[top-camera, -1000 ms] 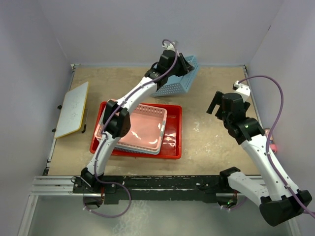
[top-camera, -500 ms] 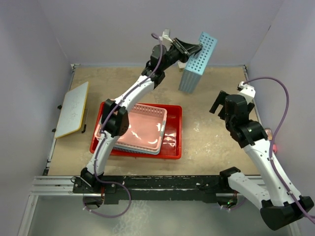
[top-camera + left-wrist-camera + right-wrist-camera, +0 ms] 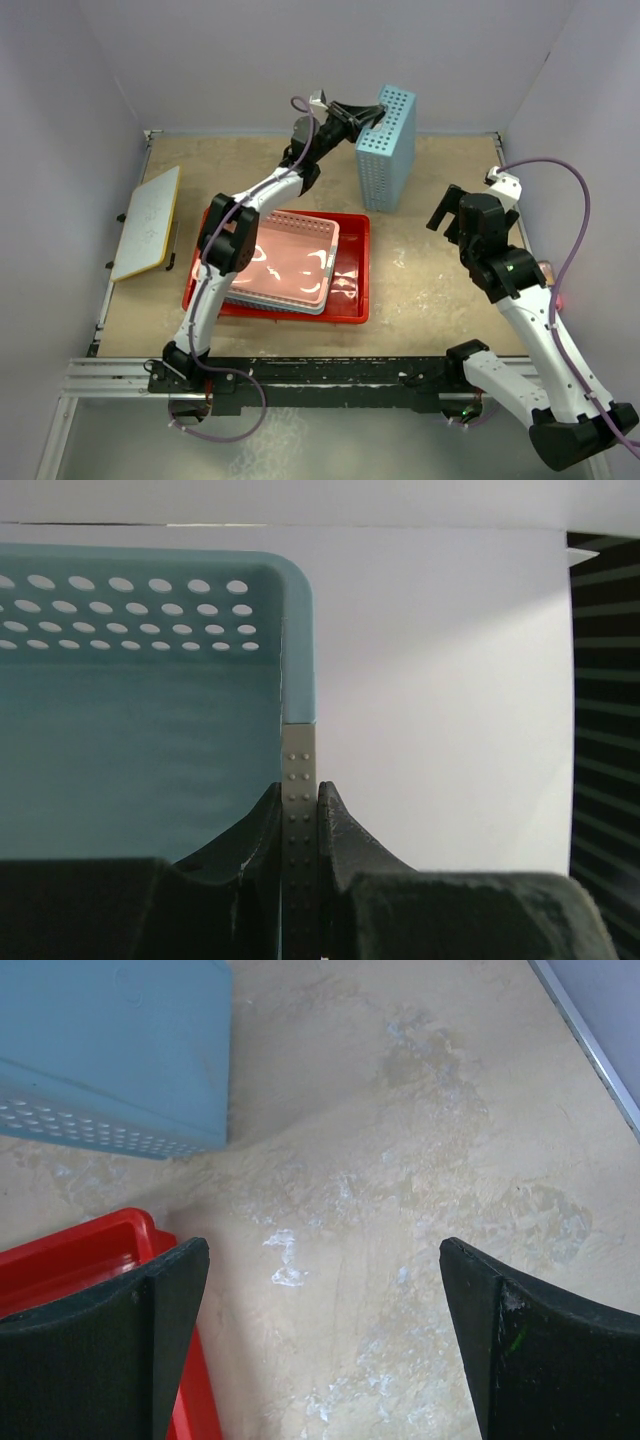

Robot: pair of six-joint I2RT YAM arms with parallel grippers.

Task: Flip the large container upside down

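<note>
- White flat board (image 3: 148,222): lies at the left edge of the tabletop (image 3: 430,290), well apart from both sets of jaws.
- Red large container (image 3: 352,285): rests open side up on the tabletop, left of centre and near the board. A pink basket (image 3: 285,262) sits inside it, nested on a pale basket (image 3: 300,305).
- Left jaws: closed on the rim of the blue basket (image 3: 387,150), which stands on end near the back wall. The left wrist view shows the perforated wall pinched between them.
- Right jaws: spread wide, holding nothing, above bare tabletop to the right of the container.
</note>
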